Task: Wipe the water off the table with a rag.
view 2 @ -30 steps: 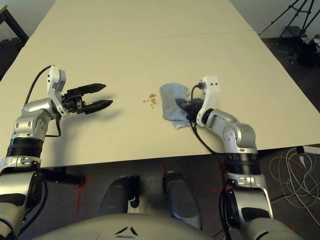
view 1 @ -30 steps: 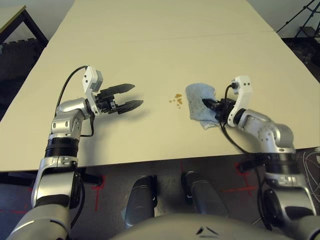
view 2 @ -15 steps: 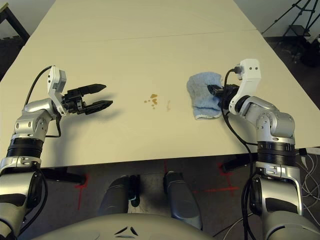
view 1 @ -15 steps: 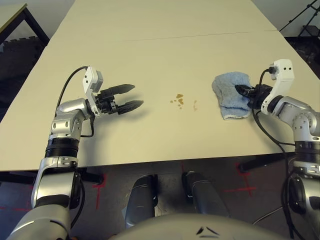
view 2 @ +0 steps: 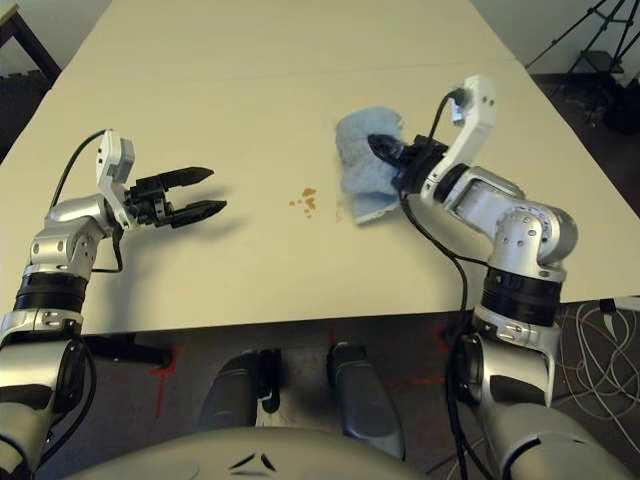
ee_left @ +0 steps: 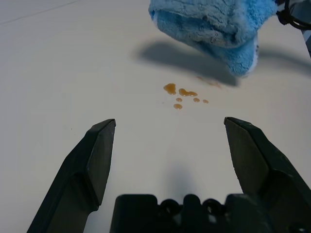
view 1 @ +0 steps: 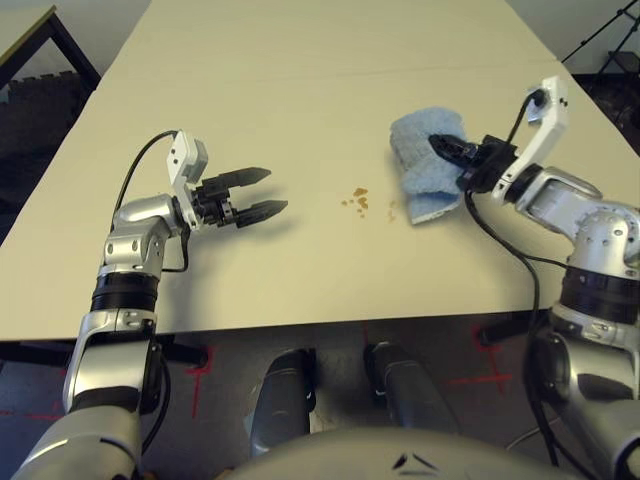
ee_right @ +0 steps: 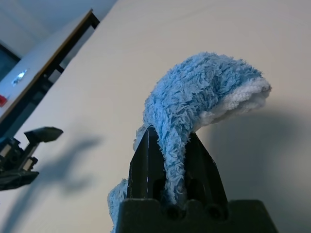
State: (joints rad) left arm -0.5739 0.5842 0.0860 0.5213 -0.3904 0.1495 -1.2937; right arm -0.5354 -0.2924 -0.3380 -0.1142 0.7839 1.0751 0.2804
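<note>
My right gripper (view 1: 447,150) is shut on the light blue rag (view 1: 418,165), which hangs a little above the table (view 1: 300,120) and casts a shadow on it. In the right wrist view the rag (ee_right: 199,104) drapes over the closed fingers (ee_right: 146,160). The water (view 1: 355,200) is a small cluster of amber droplets just left of the rag, with a fainter smear (view 1: 391,210) beside it. My left gripper (view 1: 262,193) hovers open to the left of the droplets. In the left wrist view the water (ee_left: 182,92) lies ahead of the open left gripper (ee_left: 169,124), with the rag (ee_left: 214,24) beyond.
A thin seam (view 1: 300,75) crosses the far part of the table. A dark-legged table (view 1: 30,30) stands at the far left and a tripod (view 1: 610,40) at the far right. Cables (view 2: 600,335) lie on the floor to the right.
The right gripper dragged the rag away to the right from beside the droplets, then lifted it off the table and brought it back left and farther away. The left arm stayed put.
</note>
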